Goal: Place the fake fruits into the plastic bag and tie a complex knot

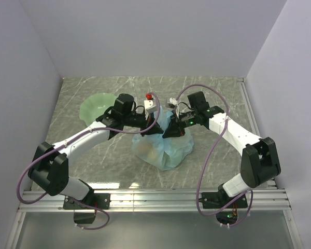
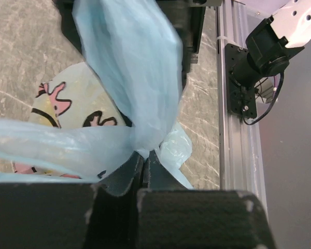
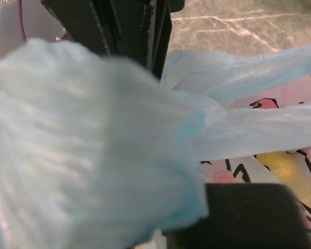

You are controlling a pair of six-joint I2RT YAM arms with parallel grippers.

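1. At mid-counter [image 1: 93,161] sits the bag [image 1: 166,150], with the fruits [image 3: 287,168] showing yellow through its film, so loading looks done.
2. Left pincer [image 2: 143,163] is clamped on a blue strand that crosses another.
3. Right pincer [image 1: 172,129] seems closed on a bunched wad of bag. The two meet just above it, likely to cross handles for the knot.
4. Dish [image 1: 96,106] lies apart, back-left.

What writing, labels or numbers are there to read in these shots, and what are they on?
No word, label or number reads in any view.
An item in the plastic bag carries a pink and black print: it looks like cartoon shapes, partly hidden by folds, with no legible letters.
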